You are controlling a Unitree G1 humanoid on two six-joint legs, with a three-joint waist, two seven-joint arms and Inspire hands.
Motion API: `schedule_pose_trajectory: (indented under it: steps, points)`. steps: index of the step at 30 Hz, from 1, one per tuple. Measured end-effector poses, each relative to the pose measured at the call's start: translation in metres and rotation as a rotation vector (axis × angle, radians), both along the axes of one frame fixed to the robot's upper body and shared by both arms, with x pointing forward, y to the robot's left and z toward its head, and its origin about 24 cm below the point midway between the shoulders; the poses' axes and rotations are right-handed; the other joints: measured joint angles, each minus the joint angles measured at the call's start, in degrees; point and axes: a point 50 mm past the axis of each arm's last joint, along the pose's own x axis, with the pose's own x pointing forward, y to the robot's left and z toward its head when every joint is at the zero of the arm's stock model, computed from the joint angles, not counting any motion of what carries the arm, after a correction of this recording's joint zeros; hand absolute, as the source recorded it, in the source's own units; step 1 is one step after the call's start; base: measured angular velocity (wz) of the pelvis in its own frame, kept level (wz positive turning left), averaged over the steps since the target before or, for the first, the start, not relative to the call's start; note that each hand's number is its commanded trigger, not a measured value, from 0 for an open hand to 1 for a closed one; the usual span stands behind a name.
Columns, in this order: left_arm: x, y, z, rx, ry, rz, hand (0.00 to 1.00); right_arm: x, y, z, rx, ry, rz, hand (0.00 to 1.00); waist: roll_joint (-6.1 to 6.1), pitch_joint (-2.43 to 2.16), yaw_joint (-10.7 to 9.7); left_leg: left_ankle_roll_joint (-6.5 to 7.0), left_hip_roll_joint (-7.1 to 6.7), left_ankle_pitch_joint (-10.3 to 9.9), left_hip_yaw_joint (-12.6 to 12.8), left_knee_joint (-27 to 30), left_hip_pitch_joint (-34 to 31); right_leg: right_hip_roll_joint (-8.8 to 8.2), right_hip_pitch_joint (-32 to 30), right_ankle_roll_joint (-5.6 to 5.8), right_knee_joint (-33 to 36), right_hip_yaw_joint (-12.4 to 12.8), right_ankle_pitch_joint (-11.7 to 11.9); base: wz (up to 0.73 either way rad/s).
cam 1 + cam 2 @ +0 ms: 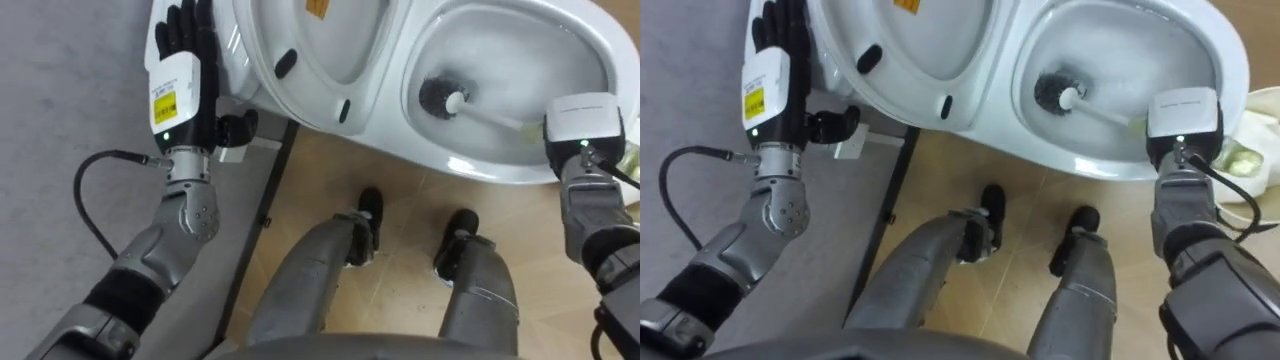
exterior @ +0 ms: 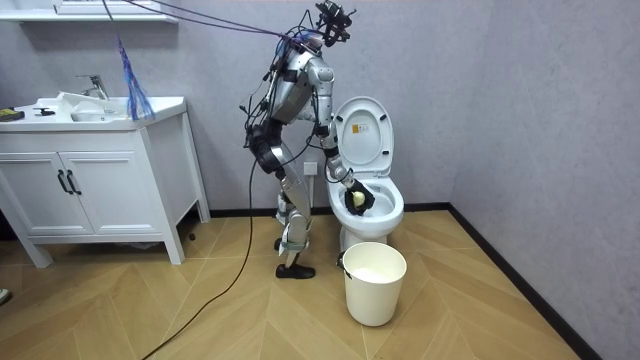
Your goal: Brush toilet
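Toilet brush [image 1: 437, 97] lies with its dark bristle head low inside the white toilet bowl [image 1: 500, 172], its pale handle slanting up to the near rim. There it runs under the robot's right hand [image 1: 580, 120], which grasps it. The left hand [image 1: 190, 35] is released, straight and pointing up just beside the edge of the raised lid [image 1: 320, 50].

In the room view the robot stands on the wood floor [image 2: 480, 300] at the toilet's left side, bent over the bowl. A white bucket [image 2: 375, 283] sits in front of the toilet, and a white vanity cabinet [image 2: 95, 170] stands against the wall well to the left.

The right eye view shows the bucket just beyond the bowl's right edge, with the pale yellow-green end of the brush handle above it.
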Motion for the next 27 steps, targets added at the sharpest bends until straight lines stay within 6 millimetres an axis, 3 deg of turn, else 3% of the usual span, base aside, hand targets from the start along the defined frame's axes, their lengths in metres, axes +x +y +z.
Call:
schedule_pose_trajectory:
  steps: [5, 7, 11, 13, 16, 18, 22, 25, 26, 27]
  points:
    - [0.002, -0.002, 0.005, -0.018, -0.013, -0.01, 0.0, -0.001, -0.013, 0.005, 0.052, -0.051, -0.068, 1.0, -1.29, 0.91, 0.3, 0.02, -0.26, 0.0, 0.4, 0.4, 0.0, -0.6, -0.3, 0.05, 0.5, 0.5, -0.5, 0.0]
    - [0.003, 0.003, 0.012, 0.003, -0.04, -0.017, 0.0, 0.002, -0.017, 0.009, 0.139, -0.103, -0.108, 1.0, -3.36, 1.63, -0.3, 0.02, -0.91, 0.0, 0.9, 1.1, -0.8, -2.02, -2.0, -0.02, 3.0, 1.1, -1.7, 0.09]
    - [0.005, 0.005, 0.022, 0.018, -0.087, -0.021, 0.0, 0.015, -0.033, 0.033, 0.223, -0.244, -0.19, 1.0, -5.64, 1.64, -1.3, 0.17, -1.95, 0.1, 1.3, 3.2, -4.1, -3.75, -6.4, -0.05, 7.5, 2.1, -2.8, 0.14]
    - [0.009, 0.008, 0.029, 0.036, -0.112, -0.02, 0.0, 0.02, -0.051, 0.055, 0.182, -0.291, -0.192, 1.0, -6.97, 1.68, -1.8, 0.25, -2.16, 0.1, 1.3, 4.1, -5.3, -4.45, -8.1, -0.15, 9.2, 2.4, -3.1, 0.05]
    - [0.012, 0.01, 0.031, 0.056, -0.119, -0.015, 0.0, 0.022, -0.061, 0.067, 0.145, -0.308, -0.192, 1.0, -8.59, 1.75, -2.8, 0.43, -2.08, 0.3, 1.4, 4.8, -5.3, -4.52, -7.9, -0.23, 9.6, 2.3, -3.0, 0.01]
    - [0.014, 0.012, 0.033, 0.056, -0.128, -0.008, 0.0, 0.023, -0.059, 0.067, 0.149, -0.311, -0.182, 1.0, -8.93, 1.76, -3.0, 0.45, -2.09, 0.3, 1.4, 4.9, -5.0, -4.41, -7.7, -0.29, 9.6, 2.4, -3.0, -0.05]
    - [0.019, 0.013, 0.035, 0.064, -0.119, -0.008, 0.0, 0.027, -0.045, 0.057, 0.182, -0.307, -0.176, 1.0, -8.29, 1.74, -3.2, 0.61, -1.85, 0.3, 1.0, 5.1, -4.9, -3.62, -6.8, -0.21, 8.6, 2.0, -2.1, -0.06]
    - [0.02, 0.01, 0.03, 0.067, -0.082, -0.02, 0.0, 0.03, -0.025, 0.046, 0.232, -0.299, -0.162, 1.0, -6.5, 1.66, -2.9, 0.7, -1.85, 0.4, 0.3, 4.3, -4.1, -3.03, -5.7, -0.05, 7.6, 1.4, -1.4, -0.03]
    - [0.02, 0.007, 0.027, 0.057, -0.062, -0.025, 0.0, 0.029, -0.016, 0.038, 0.242, -0.282, -0.157, 1.0, -4.87, 1.71, -2.9, 0.71, -1.83, 0.4, -0.1, 4.3, -3.5, -2.87, -4.4, 0.12, 6.8, 1.0, -1.2, 0.04]
    - [0.019, 0.002, 0.023, 0.043, -0.043, -0.027, 0.0, 0.025, -0.007, 0.028, 0.242, -0.248, -0.144, 1.0, -4.05, 1.53, -2.5, 0.75, -1.93, 0.4, -0.1, 3.8, -2.9, -2.6, -3.9, 0.37, 6.4, 1.2, -1.1, 0.0]
